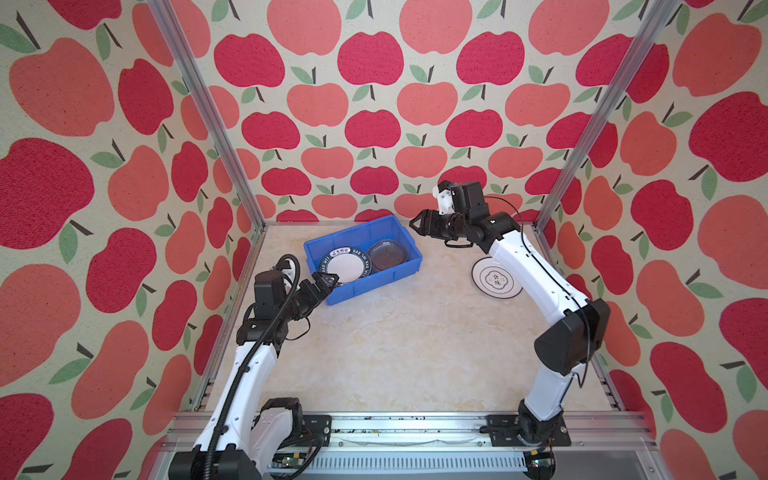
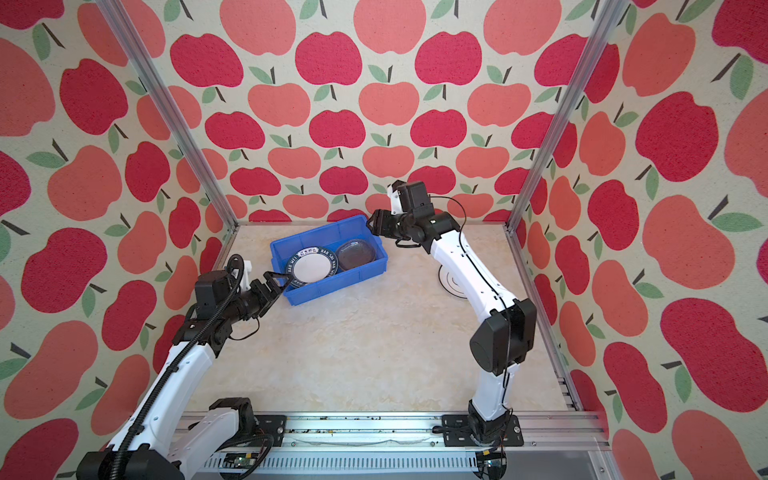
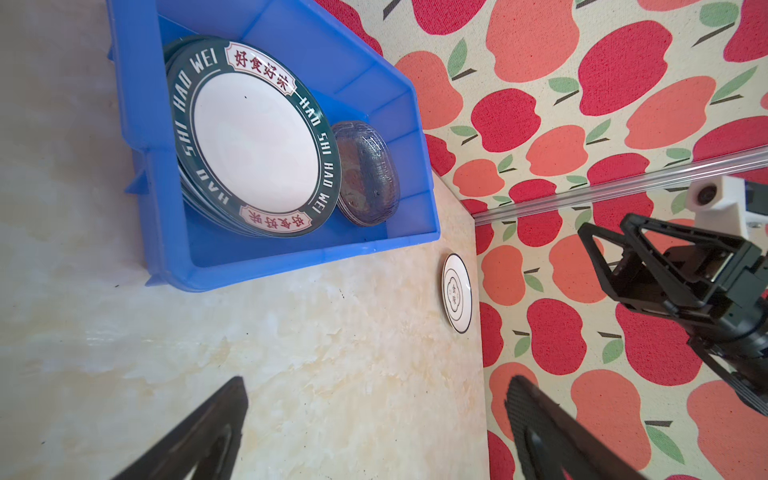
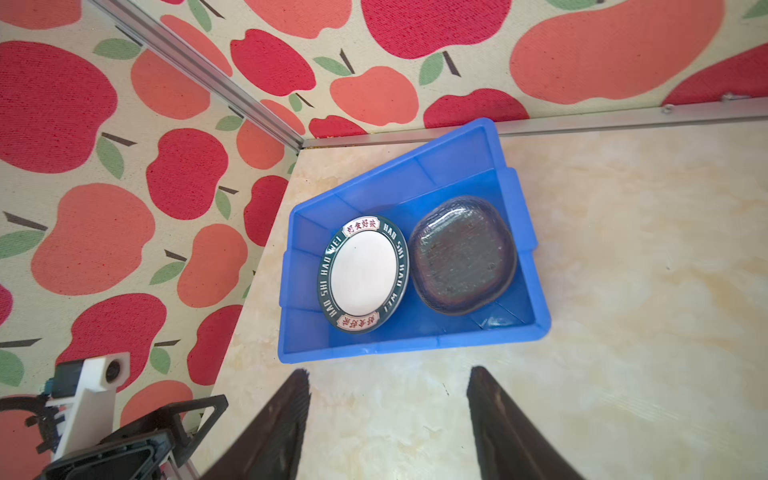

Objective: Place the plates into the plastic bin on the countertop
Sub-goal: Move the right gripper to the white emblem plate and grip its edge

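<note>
Your left gripper (image 1: 327,279) and right gripper (image 1: 415,224) both stand spread, empty. Green-rimmed plates (image 1: 343,266) and glass plates (image 1: 386,254) sit side by side in the blue bin (image 1: 374,286); the black-ringed plate (image 1: 494,280) lies apart on the countertop (image 1: 395,340).

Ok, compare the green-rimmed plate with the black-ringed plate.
The green-rimmed plate has a broad lettered band, the black-ringed plate thin rings. The green-rimmed plate sits inside the bin; the black-ringed plate lies outside it on the countertop. Both are round and white.
</note>
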